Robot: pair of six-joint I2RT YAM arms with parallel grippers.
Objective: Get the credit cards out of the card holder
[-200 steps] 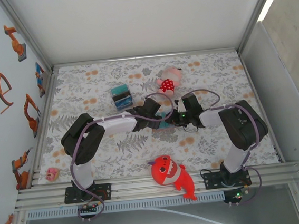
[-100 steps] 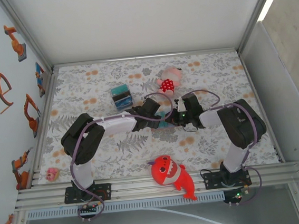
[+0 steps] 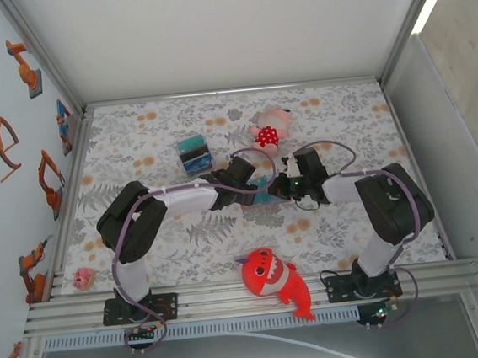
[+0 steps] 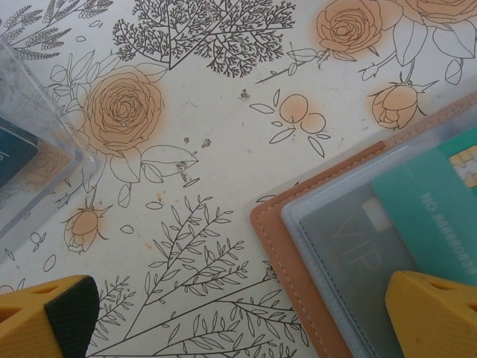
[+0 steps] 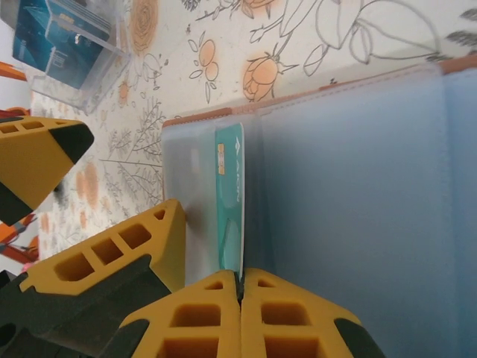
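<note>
The credit card (image 5: 231, 186), part-way out of the card holder (image 5: 358, 186) lying open on the table (image 4: 223, 112), is pinched edgewise by the closed right gripper (image 5: 240, 282), while the left gripper (image 4: 242, 321) is spread wide and empty, so the card holder may be dragged along if not pinned.

Through the left wrist camera we read pale letters "VIP" on a grey card (image 4: 350, 250) under the clear sleeve of the card holder (image 4: 272, 224), just ahead of the left gripper (image 4: 238, 313), towards its right finger. Beside it, further to that side, the teal credit card (image 4: 440, 216) carries slanted print beginning "NO", the rest too faint for us. Just ahead of the right gripper (image 5: 240, 287), that card's small white mark is unreadable
</note>
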